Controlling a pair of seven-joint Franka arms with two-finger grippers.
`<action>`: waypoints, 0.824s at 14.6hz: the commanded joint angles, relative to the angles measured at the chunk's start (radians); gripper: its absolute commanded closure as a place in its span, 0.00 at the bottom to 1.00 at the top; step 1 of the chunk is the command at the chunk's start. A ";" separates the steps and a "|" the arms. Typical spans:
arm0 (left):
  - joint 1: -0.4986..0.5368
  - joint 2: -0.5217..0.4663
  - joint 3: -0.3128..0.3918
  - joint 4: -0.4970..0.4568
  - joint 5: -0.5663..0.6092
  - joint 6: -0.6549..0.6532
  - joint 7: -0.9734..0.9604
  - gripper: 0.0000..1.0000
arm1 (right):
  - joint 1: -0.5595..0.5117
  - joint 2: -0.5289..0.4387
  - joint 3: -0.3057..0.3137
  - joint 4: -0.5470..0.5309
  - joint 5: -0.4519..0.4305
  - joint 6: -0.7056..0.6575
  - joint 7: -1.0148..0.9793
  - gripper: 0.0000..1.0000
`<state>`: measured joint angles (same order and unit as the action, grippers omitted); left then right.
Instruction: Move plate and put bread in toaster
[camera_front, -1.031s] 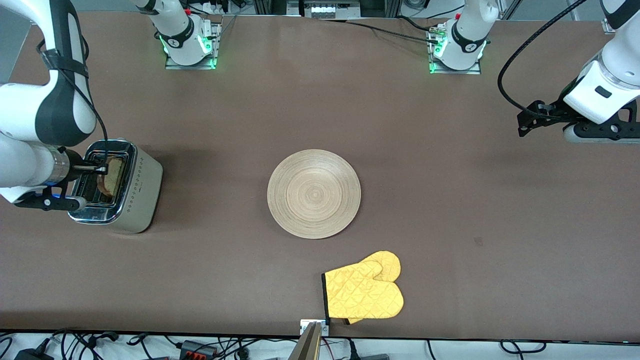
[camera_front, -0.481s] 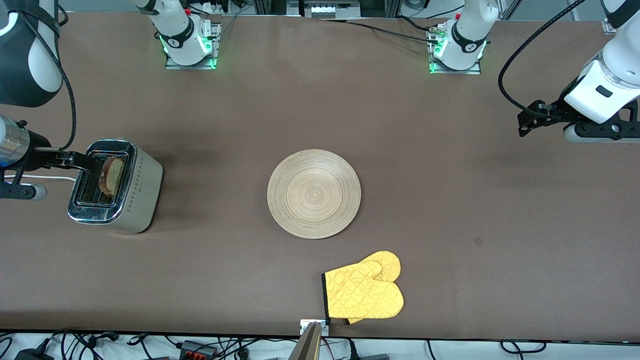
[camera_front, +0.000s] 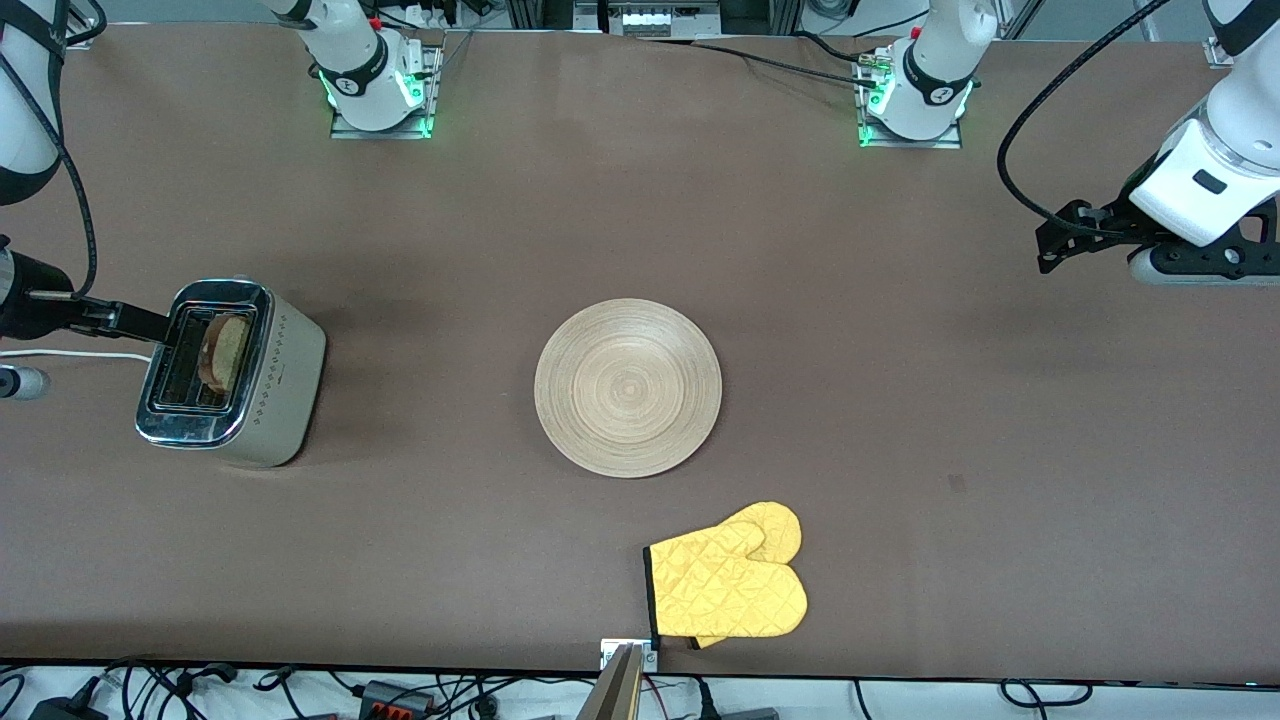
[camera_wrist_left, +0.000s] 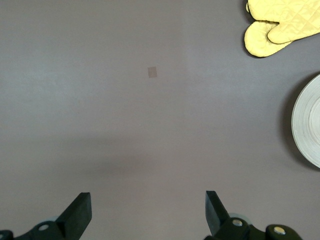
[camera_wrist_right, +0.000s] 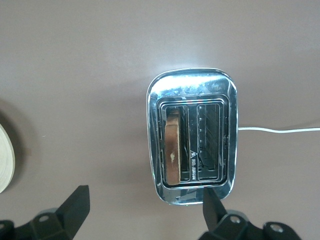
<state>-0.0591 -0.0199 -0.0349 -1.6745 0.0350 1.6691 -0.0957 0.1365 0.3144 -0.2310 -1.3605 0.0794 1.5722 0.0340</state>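
Note:
The toaster (camera_front: 235, 378) stands toward the right arm's end of the table. The bread (camera_front: 224, 350) stands upright in the toaster slot that lies toward the plate. The right wrist view shows the toaster (camera_wrist_right: 192, 90) and the bread (camera_wrist_right: 173, 150) from above. My right gripper (camera_front: 135, 321) is open and empty, in the air just off the toaster's edge at the table's end; it also shows in the right wrist view (camera_wrist_right: 146, 212). The wooden plate (camera_front: 627, 387) lies bare at mid-table. My left gripper (camera_front: 1055, 240) waits open and empty over bare table at the left arm's end, and shows in the left wrist view (camera_wrist_left: 147, 212).
A yellow oven mitt (camera_front: 728, 583) lies nearer the front camera than the plate, close to the table's front edge. The toaster's white cord (camera_front: 70, 354) runs off toward the table's end. The left wrist view shows the mitt (camera_wrist_left: 280, 20) and the plate's rim (camera_wrist_left: 310, 122).
My right gripper has let go of the bread and drawn back off the toaster toward the table's end. The bread has sunk a little into its slot. The left arm has not moved.

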 joint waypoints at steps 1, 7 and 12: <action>0.002 0.014 -0.003 0.036 0.002 -0.028 0.007 0.00 | 0.003 -0.012 0.005 0.008 0.014 -0.006 -0.014 0.00; 0.004 0.012 -0.003 0.035 0.002 -0.029 0.008 0.00 | -0.175 -0.047 0.211 -0.006 -0.066 0.083 -0.013 0.00; 0.005 0.014 0.001 0.035 0.002 -0.029 0.014 0.00 | -0.178 -0.144 0.211 -0.142 -0.076 0.116 -0.046 0.00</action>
<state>-0.0584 -0.0199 -0.0342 -1.6742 0.0350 1.6656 -0.0957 -0.0232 0.2581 -0.0413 -1.3797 0.0172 1.6484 0.0172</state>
